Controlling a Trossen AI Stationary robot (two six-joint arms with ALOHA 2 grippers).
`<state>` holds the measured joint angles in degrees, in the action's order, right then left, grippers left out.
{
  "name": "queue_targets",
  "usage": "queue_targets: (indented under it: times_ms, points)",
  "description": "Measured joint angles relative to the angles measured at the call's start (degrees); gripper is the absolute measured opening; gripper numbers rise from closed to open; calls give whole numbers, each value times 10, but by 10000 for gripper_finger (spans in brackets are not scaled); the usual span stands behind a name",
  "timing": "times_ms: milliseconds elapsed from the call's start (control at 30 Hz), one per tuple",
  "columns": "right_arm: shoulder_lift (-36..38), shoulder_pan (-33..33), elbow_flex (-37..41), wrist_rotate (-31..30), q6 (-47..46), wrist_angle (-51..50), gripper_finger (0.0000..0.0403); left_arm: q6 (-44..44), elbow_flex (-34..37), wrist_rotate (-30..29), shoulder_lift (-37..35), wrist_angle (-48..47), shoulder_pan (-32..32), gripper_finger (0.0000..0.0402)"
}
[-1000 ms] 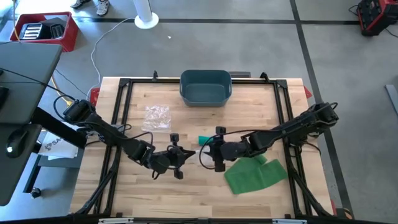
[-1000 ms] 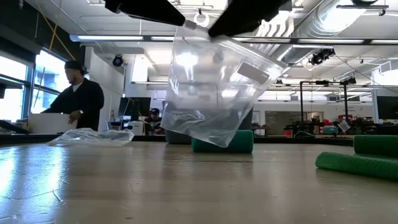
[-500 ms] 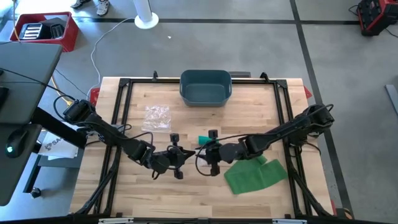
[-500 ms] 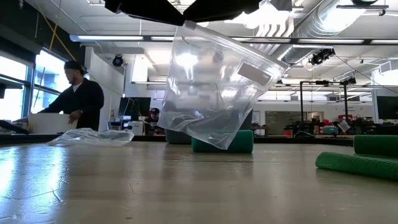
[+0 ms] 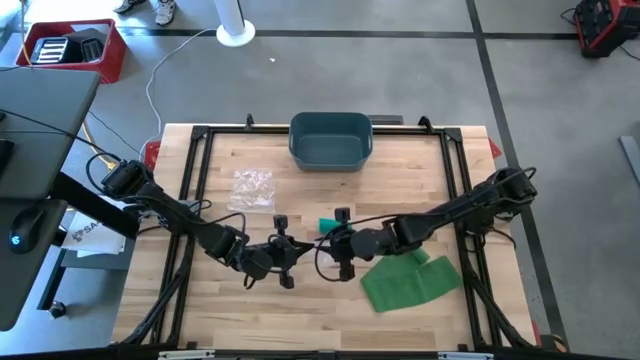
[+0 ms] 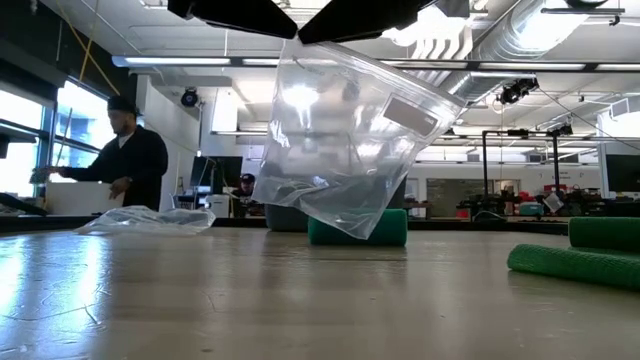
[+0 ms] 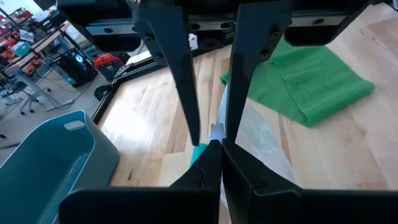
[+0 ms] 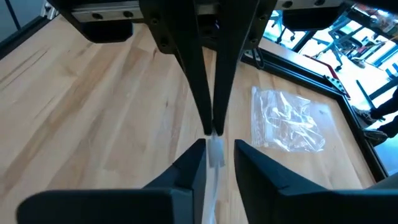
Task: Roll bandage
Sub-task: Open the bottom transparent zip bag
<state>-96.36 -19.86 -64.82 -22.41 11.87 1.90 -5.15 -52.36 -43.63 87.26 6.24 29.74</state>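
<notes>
Overhead, bag between both tools.

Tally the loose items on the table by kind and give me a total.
Clear plastic bags: 2, one held up, one lying on the wood
Green bandages: 2, one rolled, one folded flat
Teal bins: 1
Total: 5

Overhead camera looks down at a slant; low one sits at tabletop height, facing level toward twelve o'clock — both wrist cameras share the clear bag closely.
</notes>
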Motion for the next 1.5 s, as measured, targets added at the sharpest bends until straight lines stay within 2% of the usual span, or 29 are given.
queue_targets:
  times_ms: [167, 233, 400, 567, 833, 1067, 1300, 1400, 1500]
  points:
    - [0, 0, 0, 1, -2, -5, 19, 0, 0, 0, 0, 0, 0, 0]
    - [0, -1, 0, 1, 1, -8, 9, 0, 0, 0, 0, -1, 1, 0]
    - [1, -9, 0, -24, -14, -25, 23, 0, 0, -7, -1, -7, 9, 0]
    - [5, -14, 0, -32, -34, -59, 16, 0, 0, -15, -2, -14, 17, 0]
    - [5, -27, 0, -45, -94, -147, 15, 37, 0, -38, -52, -95, 37, 0]
    - [5, -36, 0, -44, -146, -224, 16, 69, 0, -20, -97, -166, 49, 0]
    - [8, -41, -3, -43, -168, -233, 17, 76, 0, 8, -100, -170, 48, 0]
    - [20, -43, -19, -43, -161, -244, 34, 75, 0, 10, -100, -169, 48, 0]
    - [35, -43, -33, -39, -160, -248, 73, 75, 0, 11, -100, -166, 47, 0]
